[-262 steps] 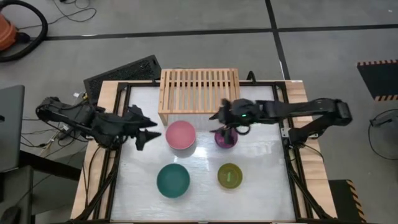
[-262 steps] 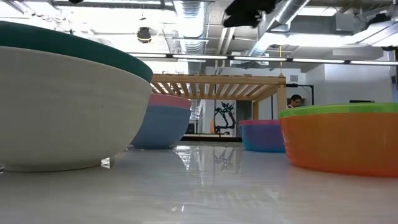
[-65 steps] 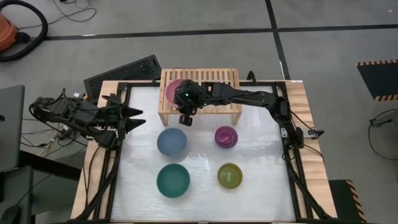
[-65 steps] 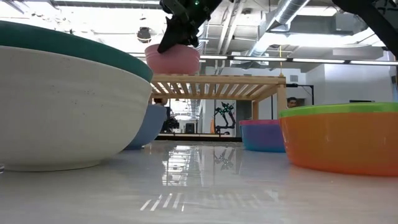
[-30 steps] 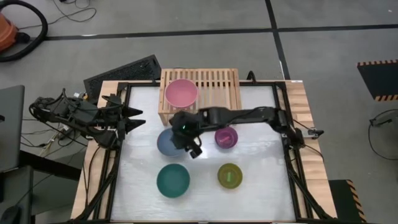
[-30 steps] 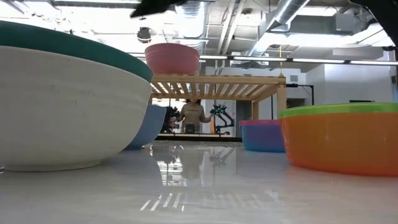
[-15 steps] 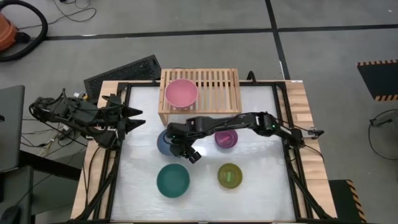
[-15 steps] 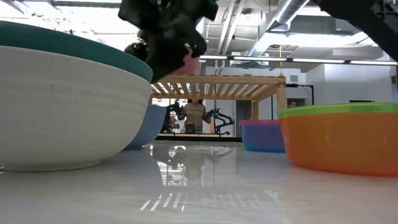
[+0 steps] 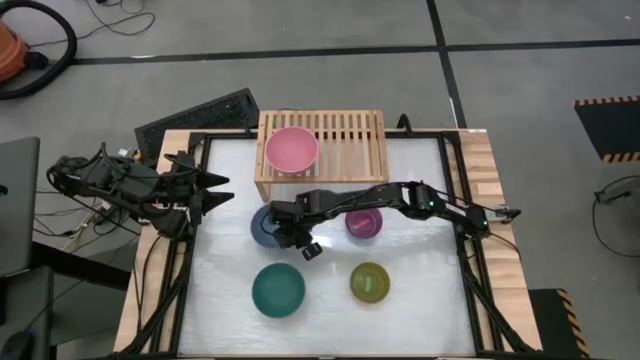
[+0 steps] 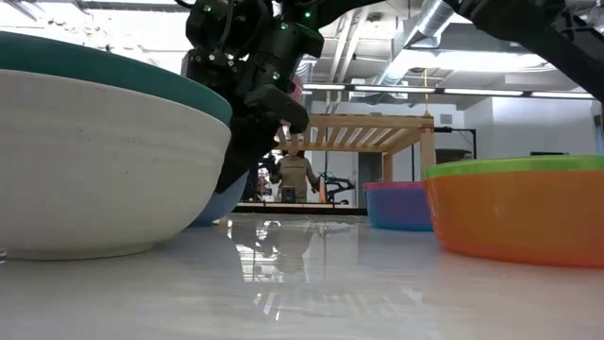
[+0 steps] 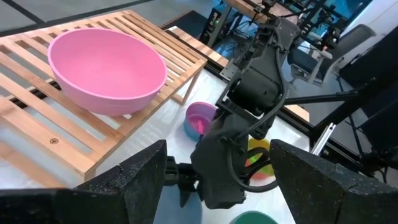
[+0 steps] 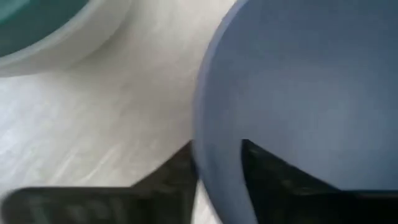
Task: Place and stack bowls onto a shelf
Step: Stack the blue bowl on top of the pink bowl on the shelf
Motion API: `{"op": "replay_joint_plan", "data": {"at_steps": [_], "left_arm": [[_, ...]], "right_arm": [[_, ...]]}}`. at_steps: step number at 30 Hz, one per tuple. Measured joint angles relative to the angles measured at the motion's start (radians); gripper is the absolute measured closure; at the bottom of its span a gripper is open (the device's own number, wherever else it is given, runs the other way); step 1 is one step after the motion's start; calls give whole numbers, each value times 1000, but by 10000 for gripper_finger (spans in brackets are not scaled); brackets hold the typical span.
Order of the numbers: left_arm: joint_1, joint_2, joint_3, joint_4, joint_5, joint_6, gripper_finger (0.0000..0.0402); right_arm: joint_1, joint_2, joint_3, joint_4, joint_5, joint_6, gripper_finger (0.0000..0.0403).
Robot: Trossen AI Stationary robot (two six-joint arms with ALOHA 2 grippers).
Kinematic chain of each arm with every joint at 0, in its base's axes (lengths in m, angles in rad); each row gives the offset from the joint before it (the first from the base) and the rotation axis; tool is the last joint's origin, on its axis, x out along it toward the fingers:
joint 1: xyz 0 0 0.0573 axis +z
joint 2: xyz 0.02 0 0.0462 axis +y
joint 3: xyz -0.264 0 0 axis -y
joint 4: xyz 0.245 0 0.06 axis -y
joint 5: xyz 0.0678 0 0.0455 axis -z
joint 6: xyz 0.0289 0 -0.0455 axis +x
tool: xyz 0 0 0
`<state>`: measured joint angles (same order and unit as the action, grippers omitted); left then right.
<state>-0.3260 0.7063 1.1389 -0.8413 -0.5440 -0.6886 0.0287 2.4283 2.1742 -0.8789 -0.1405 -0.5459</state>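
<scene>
Moved: right gripper [image 9: 296, 237] is lowered from above the shelf onto the blue-grey bowl [image 9: 266, 226] over the last second; pink bowl [image 9: 291, 150] is left on the shelf since two seconds ago.
Right gripper: seen at the blue-grey bowl's rim on the side toward the teal bowl; in the right wrist view one finger [image 12: 267, 174] is inside the bowl wall and one outside, rim [image 12: 211, 143] between them; jaws narrowed around the rim, full clamp cannot be told.
Blue-grey bowl: on the table [image 9: 420, 300], in front of the shelf's left end, upright, partly covered by the right arm in the high view.
Pink bowl: upright on the shelf [image 9: 345, 140] slats, at the left end.
Purple bowl [image 9: 364, 221]: on the table, in front of the shelf's right part, partly under the right arm.
Teal bowl [image 9: 278, 290]: near table front, left of centre.
Olive-green bowl [image 9: 370, 283]: near table front, right of the teal bowl, apart from it.
Left gripper [image 9: 222, 188]: parked at the table's left edge, fingers spread wide, nothing held.
Background: person [image 10: 295, 176] seen under the shelf in the low view.
</scene>
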Motion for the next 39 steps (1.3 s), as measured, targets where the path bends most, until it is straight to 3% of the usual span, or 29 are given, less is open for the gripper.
{"op": "replay_joint_plan", "data": {"at_steps": [3,4,9,17,21,26,29,35,39], "left_arm": [[0,0,0,0,-4,0,133],[0,0,0,0,-4,0,133],[0,0,0,1,-5,5,133],[0,-1,0,2,-18,12,133],[0,-5,0,3,-16,6,133],[0,-31,30,5,-18,10,133],[0,-43,63,12,-25,27,133],[0,-71,85,29,-100,55,133],[0,-76,85,28,-146,55,133]], "right_arm": [[-4,-1,1,-10,4,23,369],[-3,-4,3,-17,1,29,379],[17,-19,16,-68,-13,59,378],[29,-107,186,-108,-115,115,378],[23,-214,161,-32,-223,207,378],[21,-375,167,59,-255,259,378],[6,-442,166,66,-181,245,378],[-103,-484,165,54,85,213,378],[-183,-436,166,44,89,235,378]]}}
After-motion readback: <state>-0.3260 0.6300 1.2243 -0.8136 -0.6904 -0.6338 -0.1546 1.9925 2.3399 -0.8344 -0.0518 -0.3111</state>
